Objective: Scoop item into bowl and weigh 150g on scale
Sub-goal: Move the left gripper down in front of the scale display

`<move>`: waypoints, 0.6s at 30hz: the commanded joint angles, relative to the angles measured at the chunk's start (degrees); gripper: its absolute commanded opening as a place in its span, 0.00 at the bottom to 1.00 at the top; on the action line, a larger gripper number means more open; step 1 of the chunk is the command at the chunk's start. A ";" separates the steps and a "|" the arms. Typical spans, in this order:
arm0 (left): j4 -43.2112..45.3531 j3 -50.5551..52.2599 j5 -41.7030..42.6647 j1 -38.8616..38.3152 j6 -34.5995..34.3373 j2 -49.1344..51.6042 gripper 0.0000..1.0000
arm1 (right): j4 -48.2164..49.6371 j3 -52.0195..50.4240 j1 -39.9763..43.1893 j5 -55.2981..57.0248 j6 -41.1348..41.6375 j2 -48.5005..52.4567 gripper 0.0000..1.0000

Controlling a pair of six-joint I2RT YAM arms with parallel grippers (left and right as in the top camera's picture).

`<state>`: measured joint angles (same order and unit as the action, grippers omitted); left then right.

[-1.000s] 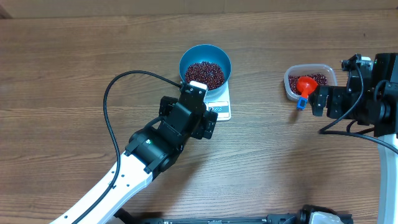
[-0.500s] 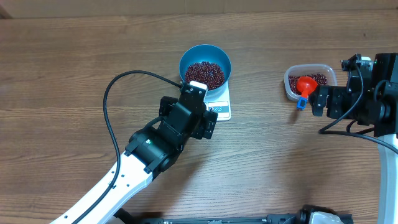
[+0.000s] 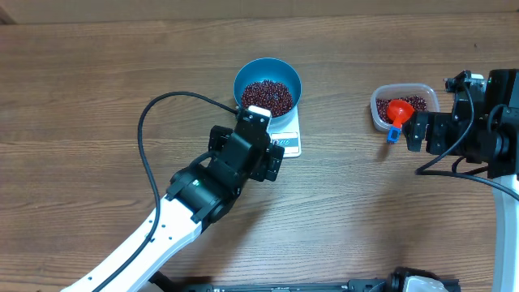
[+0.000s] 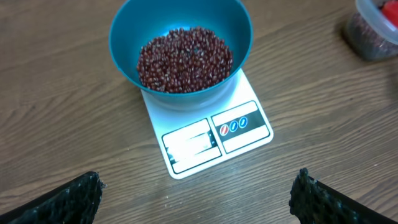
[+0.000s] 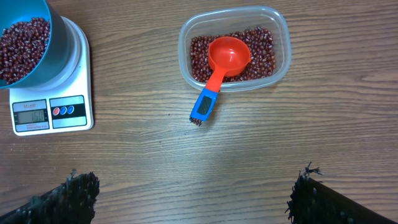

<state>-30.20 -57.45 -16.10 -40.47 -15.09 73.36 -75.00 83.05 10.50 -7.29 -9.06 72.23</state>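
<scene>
The blue bowl (image 3: 268, 73) (image 4: 180, 28) stands on the white scale (image 3: 285, 134) (image 4: 211, 140) and holds a heap of dark red beans (image 4: 185, 59) (image 3: 268, 96). The scale (image 5: 53, 109) and the bowl (image 5: 25, 43) also show at the left of the right wrist view. My left gripper (image 4: 196, 193) is open just in front of the scale, with bare table between its fingers. My right gripper (image 5: 193, 190) is open too, near the clear tub (image 5: 233, 46) (image 3: 404, 105). That tub holds more beans (image 5: 264, 53) and an orange-red scoop (image 5: 228, 56) (image 3: 398, 111) with a blue handle end.
The left arm (image 3: 203, 191) reaches from the lower left to the scale, its black cable (image 3: 150, 130) looping over the wood. The right arm (image 3: 478, 134) stands at the right edge. The scoop's handle (image 5: 205, 106) sticks out over the tub's front rim onto the table.
</scene>
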 commanded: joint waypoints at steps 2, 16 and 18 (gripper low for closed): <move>-0.24 0.42 1.42 -0.04 -0.81 3.80 0.99 | 0.26 1.42 0.02 -0.50 -0.22 -0.09 1.00; 1.25 0.42 3.02 -0.48 -26.69 25.31 1.00 | 0.26 1.42 0.02 -0.50 -0.22 -0.09 1.00; 2.54 0.35 3.06 -0.57 -27.36 26.71 1.00 | 0.26 1.42 0.02 -0.50 -0.22 -0.09 1.00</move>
<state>-28.60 -57.43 -13.26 -40.51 -35.16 98.28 -75.00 83.05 10.50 -7.27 -9.06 72.23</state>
